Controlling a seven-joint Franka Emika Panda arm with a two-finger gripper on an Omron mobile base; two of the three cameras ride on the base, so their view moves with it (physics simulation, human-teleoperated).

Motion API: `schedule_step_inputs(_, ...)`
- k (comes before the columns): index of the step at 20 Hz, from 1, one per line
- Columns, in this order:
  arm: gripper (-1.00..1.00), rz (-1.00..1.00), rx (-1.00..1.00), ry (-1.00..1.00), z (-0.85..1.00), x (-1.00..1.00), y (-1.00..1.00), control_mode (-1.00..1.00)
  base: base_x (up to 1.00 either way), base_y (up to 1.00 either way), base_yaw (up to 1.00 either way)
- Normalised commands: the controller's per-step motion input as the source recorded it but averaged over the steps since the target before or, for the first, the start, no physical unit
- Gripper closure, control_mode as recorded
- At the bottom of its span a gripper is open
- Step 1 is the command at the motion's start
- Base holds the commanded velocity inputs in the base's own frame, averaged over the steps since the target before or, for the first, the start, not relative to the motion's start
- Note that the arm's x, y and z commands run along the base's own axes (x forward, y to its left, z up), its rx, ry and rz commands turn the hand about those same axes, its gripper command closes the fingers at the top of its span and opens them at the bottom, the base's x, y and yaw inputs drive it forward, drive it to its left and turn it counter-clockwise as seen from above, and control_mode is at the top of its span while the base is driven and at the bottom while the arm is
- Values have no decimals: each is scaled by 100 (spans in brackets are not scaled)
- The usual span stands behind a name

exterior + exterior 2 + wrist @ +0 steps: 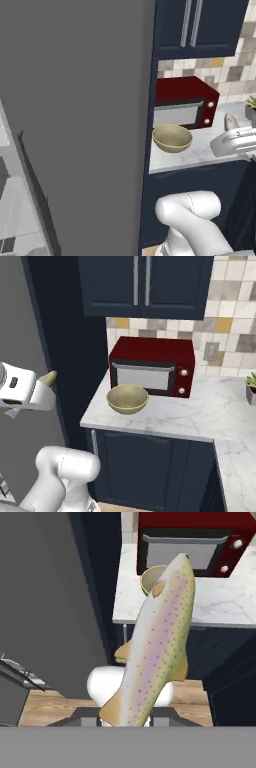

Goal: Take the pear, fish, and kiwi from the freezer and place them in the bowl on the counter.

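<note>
My gripper [127, 718] is shut on the fish [157, 642], a pale speckled fish with a pink stripe that rises up the middle of the hand view, its lower end between the fingers. From the right base view the hand [22, 391] hangs left of the counter [200, 416] with the fish's tip [48, 377] sticking out. The tan bowl [127, 398] stands on the counter's left end, in front of the microwave; in the hand view the bowl [149, 579] is partly hidden behind the fish. The grey freezer [75, 125] fills the left. Pear and kiwi are out of view.
A red microwave [152, 367] stands against the tiled wall behind the bowl. A tall navy panel [75, 356] separates the freezer from the counter. Navy upper cabinets [145, 286] hang above. A potted plant [251, 387] sits at the counter's far right.
</note>
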Motion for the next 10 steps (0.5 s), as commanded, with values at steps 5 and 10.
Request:
schedule_step_inputs(5,100,0,0,0,0,0,0,100,0,-95,0)
schedule_step_inputs(10,100,0,0,0,0,0,0,100,8,-64,0)
